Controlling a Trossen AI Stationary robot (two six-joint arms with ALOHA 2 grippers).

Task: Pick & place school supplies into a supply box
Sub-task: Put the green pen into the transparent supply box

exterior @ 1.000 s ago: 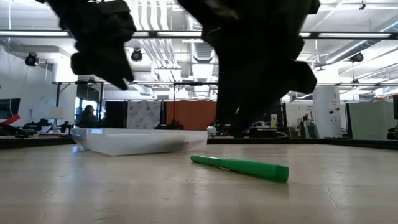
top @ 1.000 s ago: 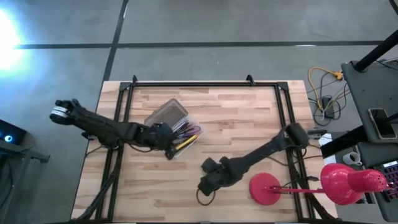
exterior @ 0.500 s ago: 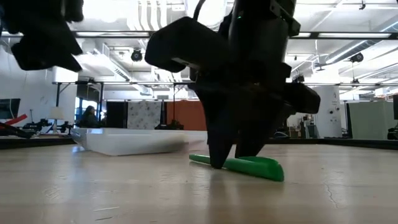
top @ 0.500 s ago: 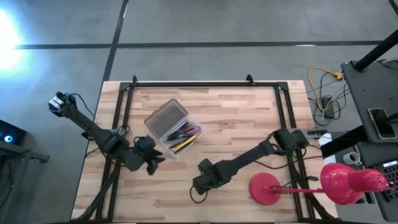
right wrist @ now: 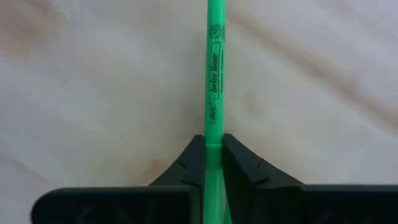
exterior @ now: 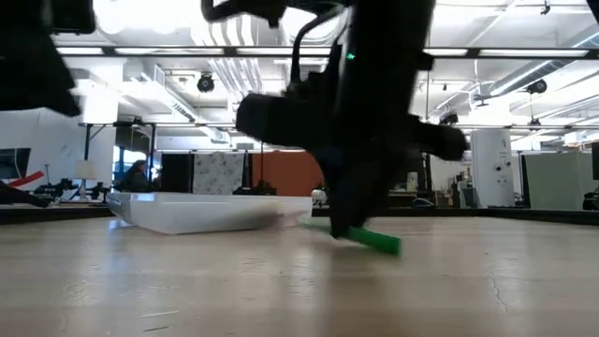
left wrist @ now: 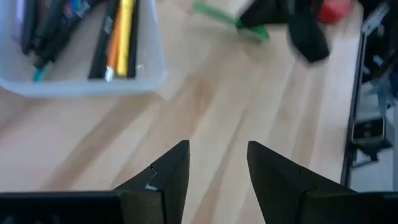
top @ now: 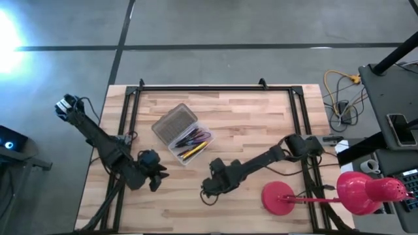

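A green highlighter (right wrist: 214, 68) is on the wooden table near its front edge, and my right gripper (right wrist: 213, 142) is shut on it; the low view shows the same highlighter (exterior: 374, 241) under my right gripper (exterior: 350, 227). The supply box (top: 191, 143) stands open left of centre, with several pens and markers inside and its ribbed lid (top: 174, 122) folded back. My left gripper (left wrist: 217, 146) hovers open over bare wood, near and left of the box (left wrist: 81, 74), holding nothing. My right gripper pinches the highlighter's barrel (right wrist: 214, 127) between its two fingers, roughly at mid-length. The fingers come from above, pointing down, and lie across the barrel. In the low view the highlighter slants a little; whether it is clear of the table I cannot tell.
A red lamp with a round base (top: 281, 198) stands at the near right corner, close to my right arm. A black frame (top: 215, 87) runs along the table's far edge and down both sides. Bare wood lies between the box and the highlighter.
My left gripper has drawn back from the box toward the near left corner, staying open. My right gripper has come down over the green highlighter and shut on it; the highlighter has shifted slightly and now slants.
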